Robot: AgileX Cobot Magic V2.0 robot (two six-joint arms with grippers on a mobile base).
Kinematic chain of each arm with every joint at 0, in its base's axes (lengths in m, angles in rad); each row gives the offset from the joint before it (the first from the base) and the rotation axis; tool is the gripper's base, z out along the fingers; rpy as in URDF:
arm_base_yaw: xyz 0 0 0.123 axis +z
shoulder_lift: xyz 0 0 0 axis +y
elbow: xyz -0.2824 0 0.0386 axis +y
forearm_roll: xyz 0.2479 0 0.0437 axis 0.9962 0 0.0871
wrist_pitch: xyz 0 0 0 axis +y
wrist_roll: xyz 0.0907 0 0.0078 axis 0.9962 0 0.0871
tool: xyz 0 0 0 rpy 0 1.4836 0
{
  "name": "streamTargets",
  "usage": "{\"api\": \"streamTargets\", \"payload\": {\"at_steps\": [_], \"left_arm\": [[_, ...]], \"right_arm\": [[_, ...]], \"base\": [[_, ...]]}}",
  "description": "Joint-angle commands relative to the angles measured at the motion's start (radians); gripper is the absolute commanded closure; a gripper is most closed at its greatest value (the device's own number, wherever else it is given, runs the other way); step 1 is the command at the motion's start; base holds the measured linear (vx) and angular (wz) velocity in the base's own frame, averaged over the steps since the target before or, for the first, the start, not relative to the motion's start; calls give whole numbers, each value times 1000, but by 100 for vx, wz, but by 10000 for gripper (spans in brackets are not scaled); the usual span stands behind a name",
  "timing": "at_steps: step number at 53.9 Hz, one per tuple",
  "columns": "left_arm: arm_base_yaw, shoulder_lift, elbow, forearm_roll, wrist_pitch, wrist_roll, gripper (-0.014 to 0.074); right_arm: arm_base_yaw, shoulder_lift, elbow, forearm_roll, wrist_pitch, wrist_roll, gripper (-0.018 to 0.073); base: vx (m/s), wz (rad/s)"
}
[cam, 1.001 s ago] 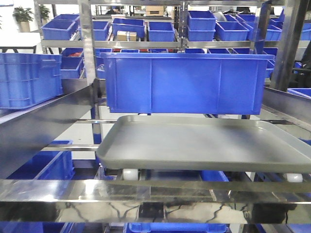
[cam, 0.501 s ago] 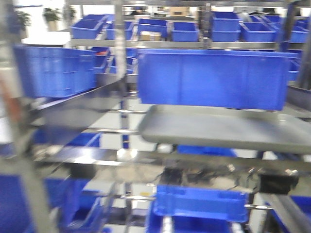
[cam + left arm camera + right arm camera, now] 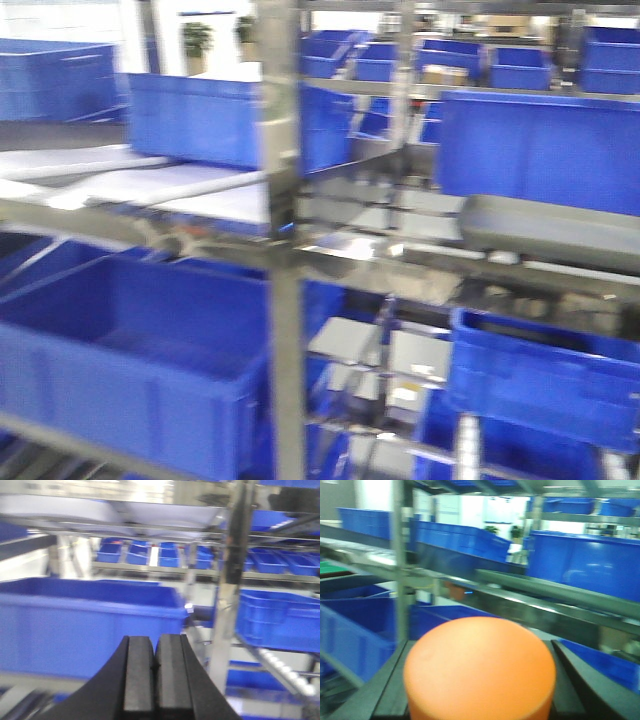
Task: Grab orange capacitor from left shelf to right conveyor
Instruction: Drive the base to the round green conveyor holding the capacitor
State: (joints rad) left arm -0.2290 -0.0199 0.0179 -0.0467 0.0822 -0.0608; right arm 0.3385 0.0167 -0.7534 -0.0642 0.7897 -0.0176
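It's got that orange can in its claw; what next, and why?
Probably carry it toward the conveyor: the orange capacitor sits in the right claw, yet only steel racks and blue bins are in view, no belt.

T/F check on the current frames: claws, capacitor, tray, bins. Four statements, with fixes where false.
1. The right claw holds the orange capacitor. True.
2. The left claw is wide open. False: its fingers are pressed together with nothing between them.
3. The capacitor stands on the grey tray. False: it sits between the right claw's fingers, and the blurred front view shows nothing orange on the tray.
4. Blue bins sit on the steel racks. True.
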Motion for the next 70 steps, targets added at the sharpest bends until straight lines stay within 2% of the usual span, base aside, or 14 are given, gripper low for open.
{"api": "streamTargets", "payload": {"at_steps": [1, 44, 70], "left_arm": [[-8, -5, -30, -5, -82, -6, 603], [-8, -5, -30, -5, -82, -6, 603], [-6, -5, -30, -5, -82, -6, 603]], "right_arm": [[2, 20, -19, -12, -93, 0, 567], [2, 20, -19, -12, -93, 0, 567], [2, 10, -20, -9, -92, 0, 567]], "base": [[-26, 61], [-22, 64], [-6, 40]]}}
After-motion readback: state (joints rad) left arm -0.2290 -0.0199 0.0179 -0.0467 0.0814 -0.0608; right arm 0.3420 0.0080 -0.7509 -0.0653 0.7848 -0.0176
